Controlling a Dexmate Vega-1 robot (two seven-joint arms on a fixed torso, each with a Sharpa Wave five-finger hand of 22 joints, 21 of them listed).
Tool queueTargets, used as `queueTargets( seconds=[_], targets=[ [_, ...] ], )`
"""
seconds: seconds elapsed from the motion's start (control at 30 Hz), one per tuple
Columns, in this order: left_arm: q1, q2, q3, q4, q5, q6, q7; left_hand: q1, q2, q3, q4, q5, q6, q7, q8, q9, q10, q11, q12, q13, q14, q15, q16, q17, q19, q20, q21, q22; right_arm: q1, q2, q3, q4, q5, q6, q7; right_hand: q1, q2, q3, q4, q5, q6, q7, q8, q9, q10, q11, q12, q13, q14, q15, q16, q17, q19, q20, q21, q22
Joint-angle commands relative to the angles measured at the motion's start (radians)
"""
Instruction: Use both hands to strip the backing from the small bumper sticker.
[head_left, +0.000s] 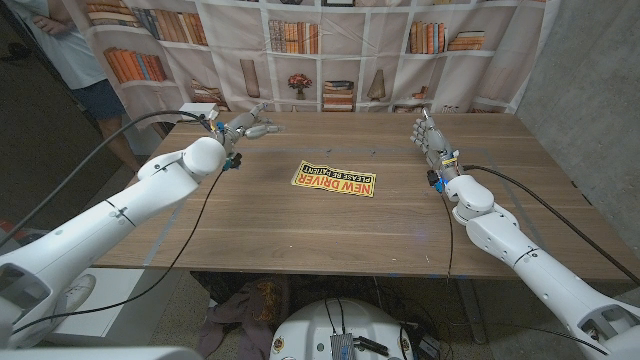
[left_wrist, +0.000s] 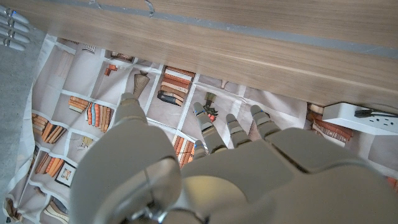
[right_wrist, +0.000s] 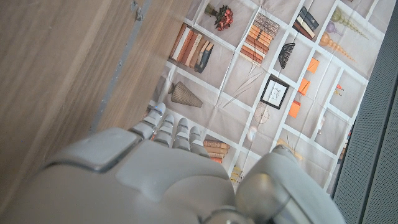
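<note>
- The bumper sticker (head_left: 334, 180) lies flat near the middle of your wooden table (head_left: 300, 225). It is yellow with red "NEW DRIVER" lettering and a smaller line above, and sits slightly tilted.
- Neither of your hands touches the sticker; both are well apart from it, one on each side.
- Your left hand (head_left: 246, 125) is at the far left part of the table, fingers pointing toward the far edge. In the left wrist view that hand (left_wrist: 205, 168) has its fingers (left_wrist: 233, 127) apart and stretched out, with nothing held.
- Your right hand (head_left: 433, 140) stands at the far right part of the table, fingers pointing up and away. In the right wrist view the same hand (right_wrist: 168, 168) shows its fingers (right_wrist: 177, 132) side by side and extended, thumb set off from them, holding nothing.
- A bookshelf-print backdrop (head_left: 330, 50) hangs behind the table's far edge.
- A person (head_left: 70, 60) stands at the back left, beside the backdrop.
- A black cable (head_left: 190, 230) droops from your left arm across the table's near left part.
</note>
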Motion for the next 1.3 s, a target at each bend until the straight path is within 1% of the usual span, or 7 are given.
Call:
queueTargets(
  seconds=[0.03, 0.13, 0.57, 0.63, 0.7, 0.83, 1.3],
  targets=[
    [-0.041, 0.002, 0.076, -0.062, 0.218, 0.160, 0.002, 0.022, 0.004, 0.005, -0.011, 0.008, 0.004, -0.010, 0.013, 0.002, 0.019, -0.001, 0.008, 0.007, 0.017, -0.059, 0.009, 0.004, 0.014, 0.001, 0.007, 0.004, -0.009, -0.003, 0.009, -0.002, 0.007, 0.017, 0.007, 0.006, 0.005, -0.002, -0.001, 0.000, 0.006, 0.000, 0.006, 0.004, 0.008, 0.002, 0.007, 0.001, -0.001, -0.005, 0.005, 0.005, 0.011, -0.002, -0.004, 0.003],
    [-0.031, -0.018, 0.079, -0.055, 0.254, 0.159, 0.043, 0.034, 0.006, 0.008, -0.014, 0.006, -0.012, -0.004, 0.009, 0.002, 0.037, 0.000, 0.013, 0.009, 0.029, -0.065, 0.013, 0.005, 0.023, -0.001, 0.011, 0.004, -0.009, -0.002, 0.009, 0.001, 0.008, 0.022, 0.010, 0.006, 0.006, -0.002, -0.001, 0.000, 0.006, -0.001, 0.006, 0.004, 0.008, 0.002, 0.007, 0.001, -0.001, -0.007, 0.005, 0.005, 0.010, -0.001, -0.006, 0.004],
    [-0.121, -0.040, 0.215, -0.080, 0.505, 0.290, -0.064, 0.043, 0.000, 0.004, -0.008, -0.001, -0.030, -0.008, 0.017, 0.003, 0.101, -0.001, 0.034, 0.018, 0.086, -0.087, 0.029, 0.009, 0.055, -0.009, 0.021, 0.004, 0.004, 0.010, 0.006, 0.025, 0.018, 0.036, 0.031, 0.005, 0.008, -0.004, -0.001, 0.000, 0.006, -0.002, 0.006, 0.004, 0.007, 0.000, 0.007, 0.001, -0.001, -0.008, 0.005, 0.005, 0.003, 0.002, -0.015, 0.004],
    [-0.052, -0.067, 0.167, -0.037, 0.491, 0.173, 0.103, 0.040, -0.003, 0.002, -0.006, -0.002, -0.030, -0.009, 0.017, 0.003, 0.104, 0.000, 0.035, 0.018, 0.090, -0.089, 0.029, 0.009, 0.057, -0.009, 0.022, 0.005, 0.005, 0.010, 0.006, 0.026, 0.020, 0.034, 0.033, 0.005, 0.008, -0.004, -0.001, 0.000, 0.006, -0.002, 0.006, 0.004, 0.007, -0.001, 0.007, 0.001, -0.001, -0.008, 0.005, 0.005, 0.003, 0.002, -0.016, 0.004],
    [-0.107, -0.039, 0.240, -0.068, 0.610, 0.264, -0.021, 0.002, -0.035, -0.029, 0.011, 0.002, -0.024, -0.008, 0.020, 0.003, 0.146, 0.000, 0.050, 0.024, 0.125, -0.113, 0.037, 0.012, 0.076, -0.017, 0.027, 0.005, 0.008, 0.012, 0.005, 0.030, 0.025, 0.035, 0.039, 0.005, 0.009, -0.004, -0.001, 0.000, 0.006, -0.002, 0.005, 0.004, 0.008, -0.001, 0.007, 0.001, -0.001, -0.009, 0.005, 0.005, 0.002, 0.002, -0.018, 0.004],
    [-0.095, -0.053, 0.239, -0.087, 0.648, 0.301, -0.055, -0.023, -0.067, -0.056, 0.019, 0.011, -0.027, -0.010, 0.018, 0.003, 0.182, 0.001, 0.066, 0.028, 0.148, -0.126, 0.040, 0.014, 0.086, -0.020, 0.029, 0.005, 0.011, 0.017, 0.005, 0.039, 0.032, 0.041, 0.048, 0.005, 0.009, -0.004, -0.002, 0.000, 0.005, -0.003, 0.005, 0.004, 0.007, -0.001, 0.007, 0.001, -0.002, -0.011, 0.005, 0.005, 0.002, 0.003, -0.019, 0.004],
    [-0.080, -0.061, 0.263, -0.111, 0.838, 0.340, -0.167, 0.007, -0.045, -0.045, 0.013, 0.024, 0.000, -0.011, 0.028, 0.002, 0.230, -0.003, 0.082, 0.031, 0.167, -0.138, 0.040, 0.015, 0.096, -0.030, 0.030, 0.006, 0.017, 0.022, -0.001, 0.057, 0.052, 0.027, 0.070, 0.005, 0.012, -0.004, -0.003, 0.000, 0.005, -0.004, 0.005, 0.004, 0.007, -0.001, 0.007, 0.001, -0.001, -0.013, 0.005, 0.005, 0.001, 0.005, -0.026, 0.003]
  ],
)
